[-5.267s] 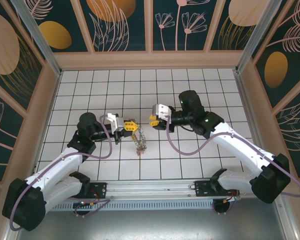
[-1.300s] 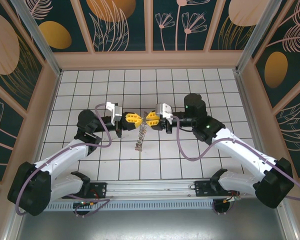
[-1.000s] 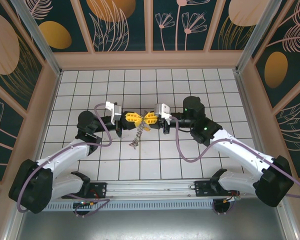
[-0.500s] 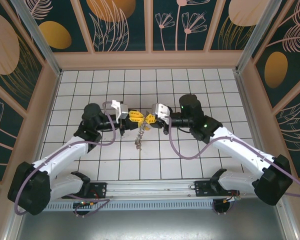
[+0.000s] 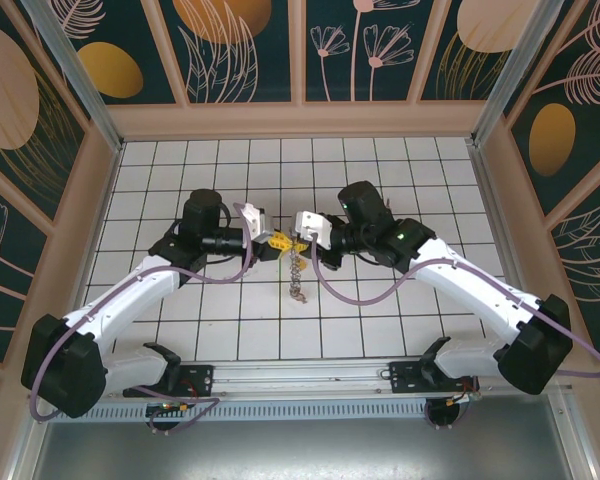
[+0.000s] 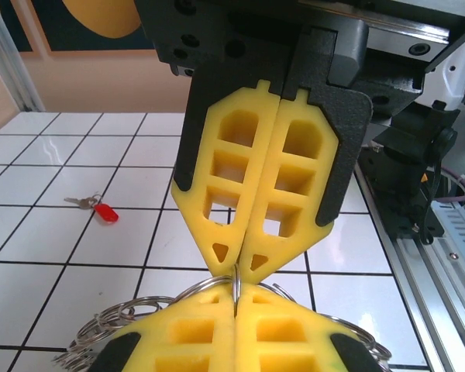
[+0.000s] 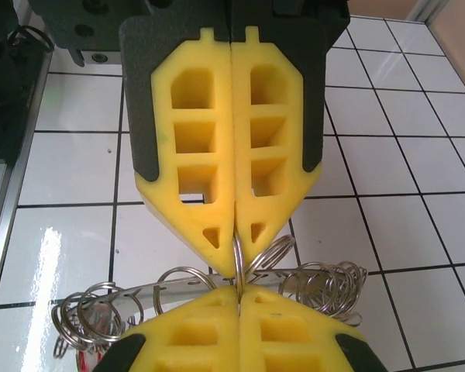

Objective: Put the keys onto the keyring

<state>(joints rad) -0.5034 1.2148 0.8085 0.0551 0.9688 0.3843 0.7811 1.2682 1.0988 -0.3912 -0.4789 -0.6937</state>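
My left gripper and right gripper meet tip to tip above the middle of the tiled floor. Both are shut on the same thin wire ring of the keyring, whose silvery links hang below them as a chain. In the left wrist view my left gripper pinches that ring from below and the right gripper's yellow fingers pinch it from above. In the right wrist view the keyring fans out around my right gripper. A red-headed key lies flat on the floor.
White tiled floor inside low tan walls. The right arm's base and a metal rail lie at the right of the left wrist view. Loose cables loop beside both forearms.
The left gripper has shifted slightly right and closer to the right one, still joined at the ring. The left arm's elbow swung toward the back. The hanging links moved right with that gripper.
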